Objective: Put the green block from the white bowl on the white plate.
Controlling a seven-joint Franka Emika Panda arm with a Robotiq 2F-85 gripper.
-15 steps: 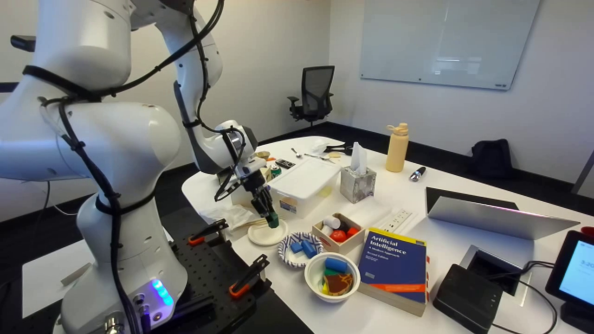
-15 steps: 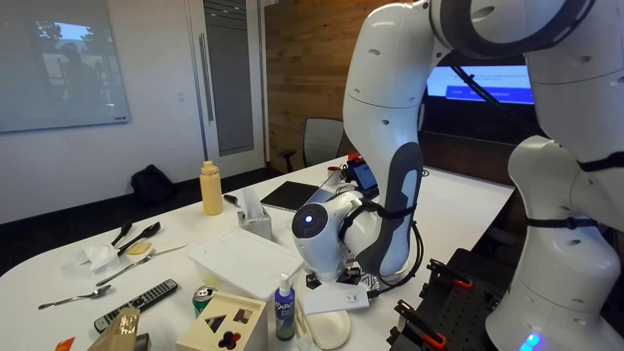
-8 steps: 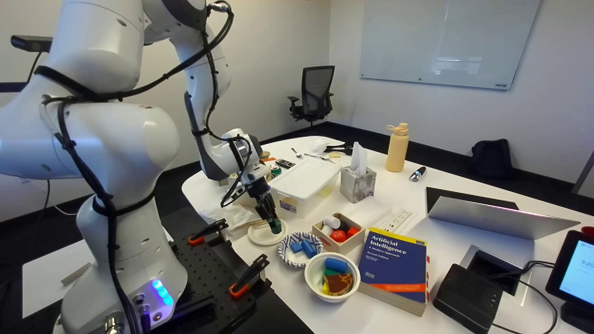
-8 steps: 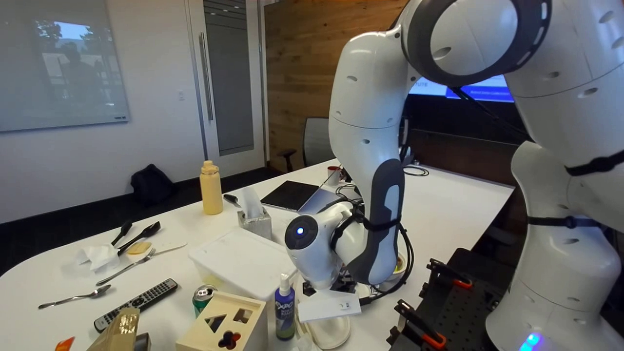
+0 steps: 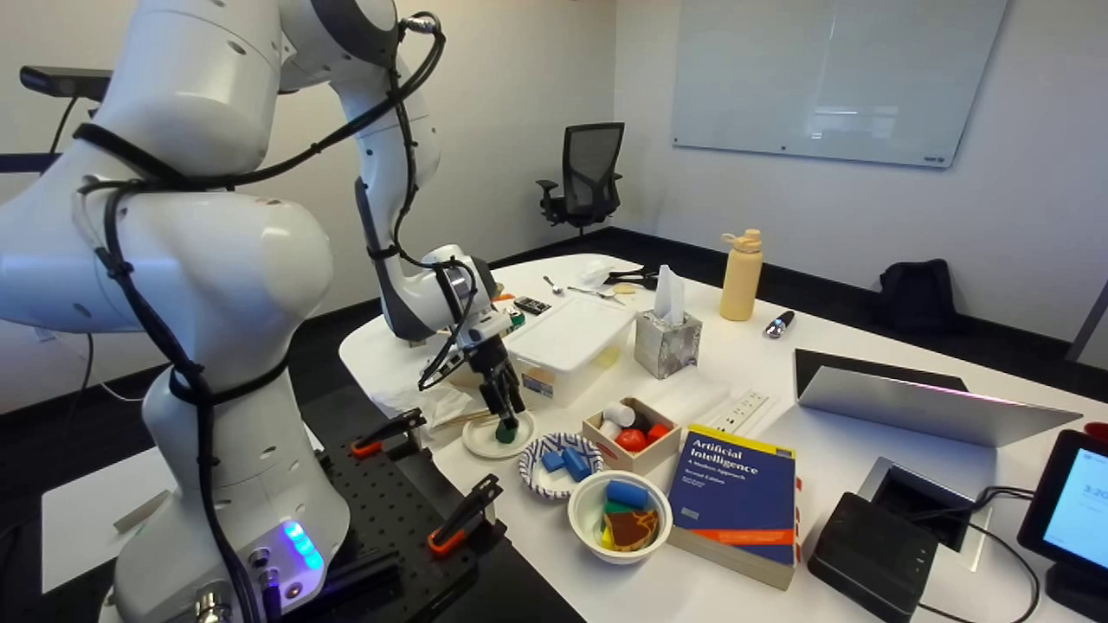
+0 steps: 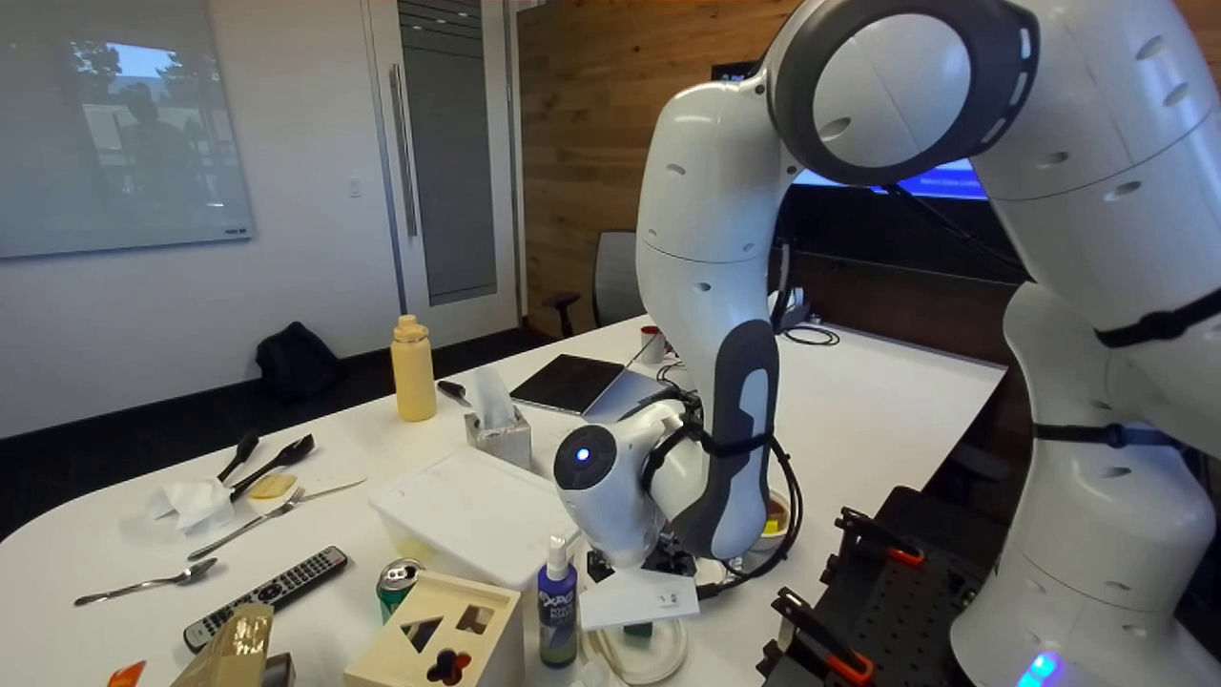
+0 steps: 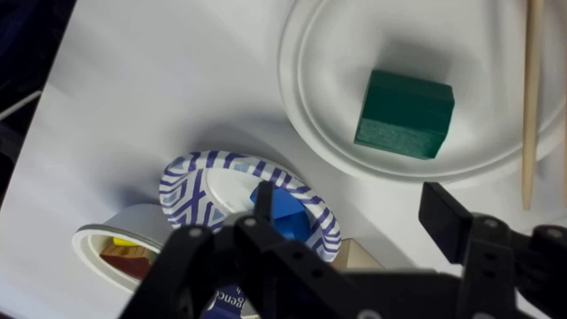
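Note:
The green block (image 7: pixel 405 115) lies on the white plate (image 7: pixel 328 88) in the wrist view, apart from both fingers. My gripper (image 7: pixel 352 212) is open, with a wide gap and nothing held. Seen in an exterior view, the gripper (image 5: pixel 509 411) hangs just above the green block (image 5: pixel 505 433) and the white plate (image 5: pixel 478 443). The arm's wrist partly covers the plate (image 6: pixel 672 658) in an exterior view, where only a bit of the block (image 6: pixel 637 630) shows. The white bowl (image 5: pixel 616 556) holds a blue cylinder, a brown piece, and some green and yellow.
Beside the plate stands a patterned bowl (image 5: pixel 530 480) with blue blocks. A wooden box (image 5: pixel 636 459) of red and white pieces, a lidded plastic bin (image 5: pixel 563 346) and a thick book (image 5: pixel 736 493) are close by. Chopsticks (image 7: pixel 530 110) rest across the plate's edge.
My gripper has come down over the plate, opened and let go of the green block. Earlier the block was between the fingers; now it is on the plate.

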